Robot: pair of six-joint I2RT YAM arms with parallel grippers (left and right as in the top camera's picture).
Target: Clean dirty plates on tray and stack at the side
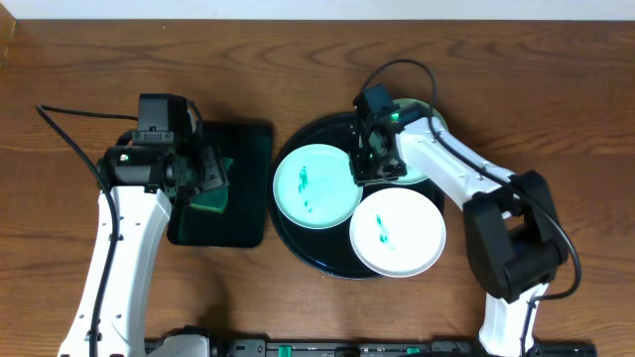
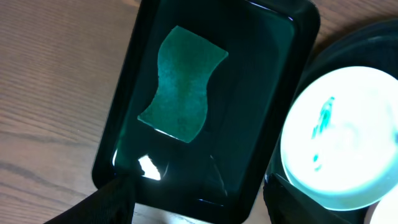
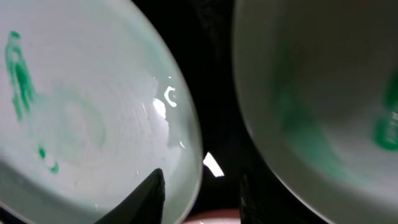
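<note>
Finding: 3 white plates lie on the round black tray [image 1: 301, 241]; none is stacked at the side yet. The left plate [image 1: 317, 185] and the front plate [image 1: 397, 231] carry teal-green smears. The rear plate [image 1: 435, 119] is largely hidden by the right arm.

The right gripper [image 3: 200, 182] sits low in the gap between 2 plates, its fingers apart with 1 over the left plate's rim and nothing clamped. The left gripper [image 2: 196, 186] hangs spread wide and empty over the sponge [image 2: 183, 93] in the rectangular tray [image 2: 118, 134].

Assessment: cleaning appears not yet begun. Recommendation: pinch the rim only and lift the plate clear of its neighbours before tilting. Take the sponge across its narrow waist.
</note>
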